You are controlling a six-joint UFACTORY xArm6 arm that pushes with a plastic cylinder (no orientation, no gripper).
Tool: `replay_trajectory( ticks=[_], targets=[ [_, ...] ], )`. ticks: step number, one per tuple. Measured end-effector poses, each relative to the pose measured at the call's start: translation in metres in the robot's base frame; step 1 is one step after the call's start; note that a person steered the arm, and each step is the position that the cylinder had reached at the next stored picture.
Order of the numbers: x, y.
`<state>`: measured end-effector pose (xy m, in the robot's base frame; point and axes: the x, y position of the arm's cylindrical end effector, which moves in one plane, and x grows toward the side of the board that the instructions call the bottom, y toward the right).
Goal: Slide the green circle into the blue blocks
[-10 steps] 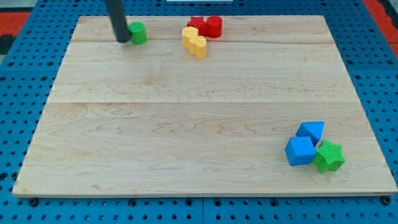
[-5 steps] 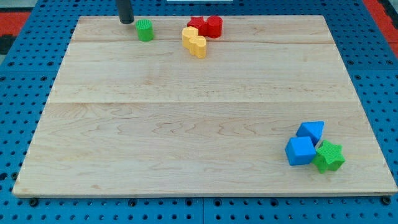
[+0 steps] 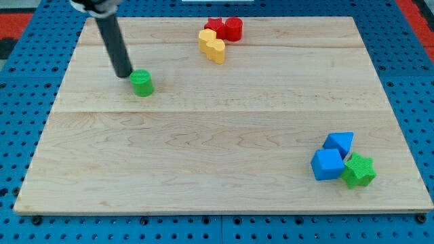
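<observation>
Fingers absent: just my tip, touching green circle on its upper-left, with blue blocks far toward lower-right, directly in line.

Board: pale natural wood with a fine grain pattern. Surround: blue pegboard dotted with dark holes; red at the top corners. Rod ending in my tip: dark grey-black. Green circle: bright green. Blue cube and blue triangle: mid blue. Green star: bright green. Two yellow blocks: warm yellow. Two red blocks: red.
</observation>
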<state>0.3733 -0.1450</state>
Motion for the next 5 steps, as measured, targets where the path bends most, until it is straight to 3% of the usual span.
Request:
replay_trajectory(
  ticks=[1,2,3,5],
  targets=[
    [0.034,0.086],
    [0.037,0.074],
    [0.017,0.018],
    [0.086,0.068]
  ],
)
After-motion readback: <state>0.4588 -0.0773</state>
